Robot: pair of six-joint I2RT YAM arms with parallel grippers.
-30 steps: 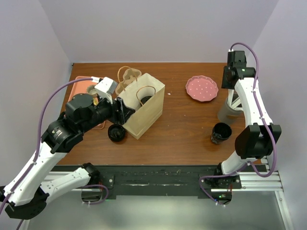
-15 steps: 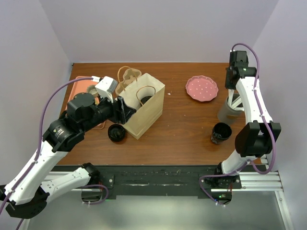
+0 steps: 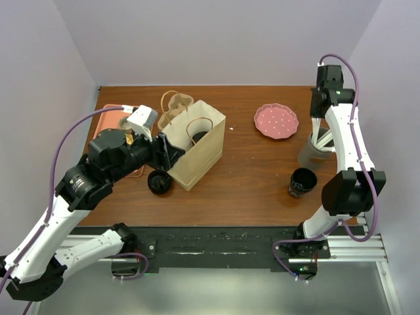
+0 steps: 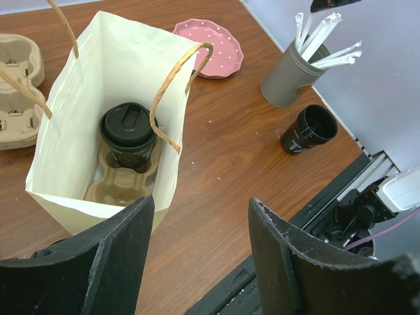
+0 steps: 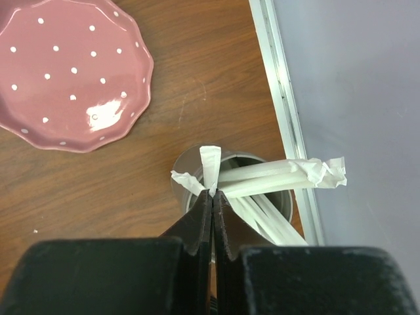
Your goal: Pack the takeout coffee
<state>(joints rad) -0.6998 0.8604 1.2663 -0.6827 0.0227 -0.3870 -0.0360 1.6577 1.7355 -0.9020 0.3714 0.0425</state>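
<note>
My left gripper (image 4: 201, 209) gapes wide; the takeout coffee (image 4: 129, 131) sits just ahead of and below its fingers, inside the paper bag (image 4: 72, 118). My right gripper (image 5: 213, 195) pinches a wrapped straw (image 5: 210, 164).

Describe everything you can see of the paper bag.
The paper bag looks like cream-coloured kraft paper with two twisted cord handles. It stands upright and open on the wooden table, left of centre. At its bottom sits a pulp carrier holding one lidded black coffee cup. The open left gripper hovers at its near side; contact cannot be told.
</note>
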